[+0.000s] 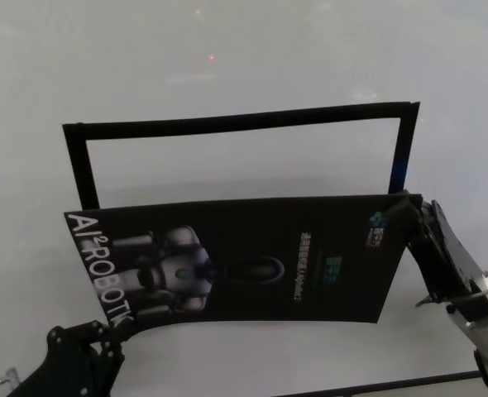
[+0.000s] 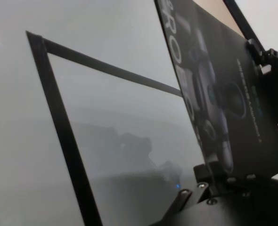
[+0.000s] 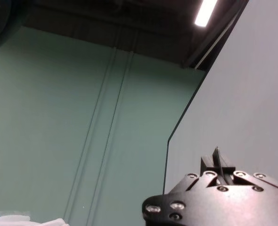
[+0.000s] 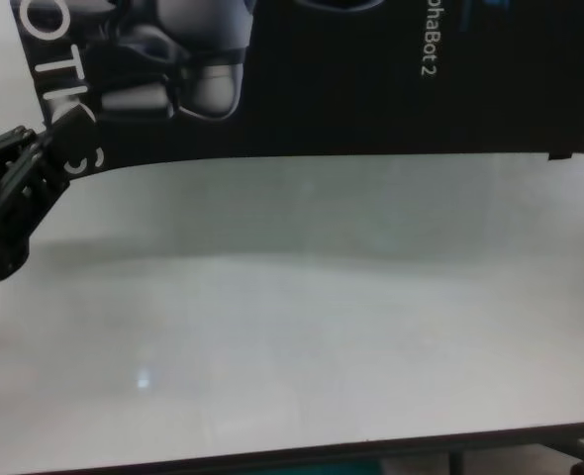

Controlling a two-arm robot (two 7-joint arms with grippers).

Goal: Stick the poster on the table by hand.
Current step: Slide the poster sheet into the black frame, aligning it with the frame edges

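Note:
The poster [image 1: 252,256], black with a grey robot and white "ROBOTICS" lettering, is held stretched between both grippers above the white table [image 1: 227,50]. My left gripper [image 1: 103,329] is shut on its near left corner by the lettering; the chest view shows this pinch [image 4: 40,148], and so does the left wrist view [image 2: 207,176]. My right gripper [image 1: 411,208] is shut on the far right corner. In the right wrist view its fingers [image 3: 217,172] close on a thin black edge. The poster's near edge [image 4: 371,148] hangs clear of the tabletop [image 4: 292,336].
Narrow black strips lie on the table as a three-sided frame: a far strip [image 1: 244,121], a left strip [image 1: 81,165] and a right strip [image 1: 401,149]. The poster's far edge overlaps the frame's open side. The table's dark near edge [image 4: 371,442] runs below.

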